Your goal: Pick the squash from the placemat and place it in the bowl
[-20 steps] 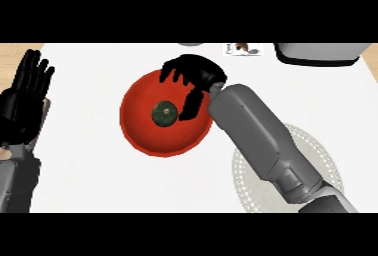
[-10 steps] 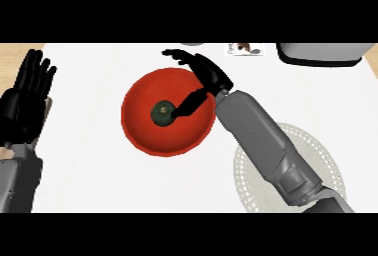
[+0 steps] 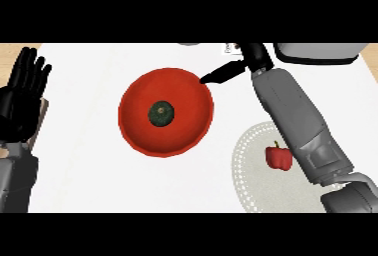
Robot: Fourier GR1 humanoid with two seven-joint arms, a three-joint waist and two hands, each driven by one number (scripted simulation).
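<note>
The squash (image 3: 161, 113) lies in the middle of the bowl (image 3: 140, 137), so the placing looks done. The right hand (image 3: 230, 71) hovers just past the rim, fingers straight and holding nothing. The left hand (image 3: 22, 100) rests open at the bench's (image 3: 88, 175) left edge.

1. Worktop (image 3: 88, 175) fills the frame; the bowl (image 3: 140, 135) sits on it, centre-left.
2. Squash (image 3: 162, 113) lies in the bowl, at its middle.
3. Placemat (image 3: 251, 150) lies at lower right, right of the bowl and apart from it; a pepper (image 3: 278, 156) lies on it.
4. Right hand (image 3: 249, 62) is at upper centre-right, its fingers (image 3: 220, 75) straight, just beside the bowl's upper-right rim; contact cannot be told. Its forearm crosses the placemat's right part.
5. Left hand (image 3: 21, 107) rests open at the left edge, well apart from the bowl.
6. Large object (image 3: 317, 52) sits at the upper right, cut by the frame; a small item (image 3: 231, 48) is left of it.
</note>
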